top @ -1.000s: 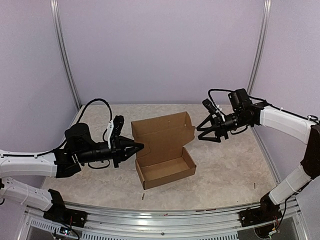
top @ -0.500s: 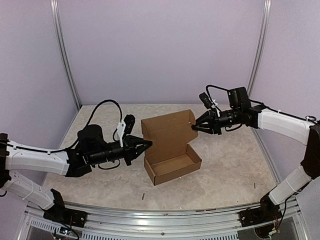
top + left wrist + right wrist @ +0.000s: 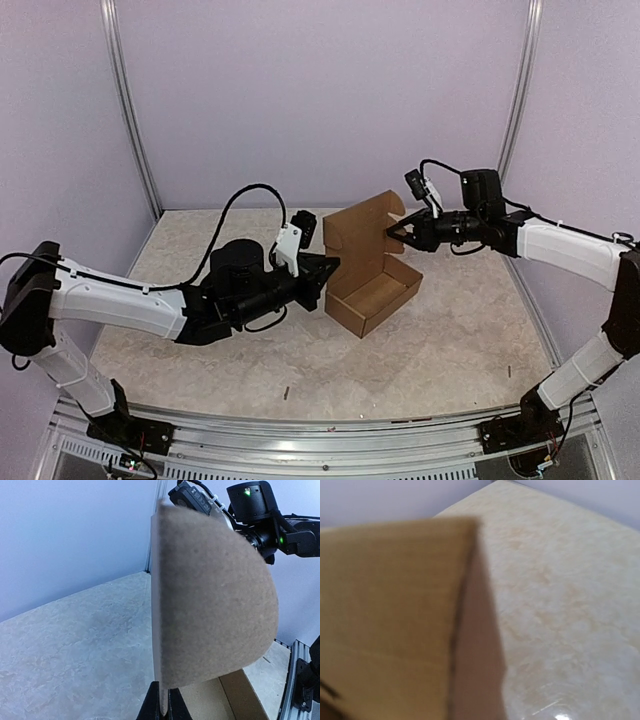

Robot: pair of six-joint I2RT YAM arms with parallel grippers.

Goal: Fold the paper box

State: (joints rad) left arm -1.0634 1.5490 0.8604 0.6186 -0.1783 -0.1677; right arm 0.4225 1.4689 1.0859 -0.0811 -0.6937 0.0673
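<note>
L wrist: L jaws pinch paper box (image 3: 210, 595) rounded tab; top: R jaws slightly open at lid edge.

Soft, even light is filling the top view, and the paper box (image 3: 372, 265) is throwing only a faint shadow. Up close in the right wrist view, its cardboard is blurring badly, while glare is glinting off the table (image 3: 559, 714) at the bottom edge.
</note>
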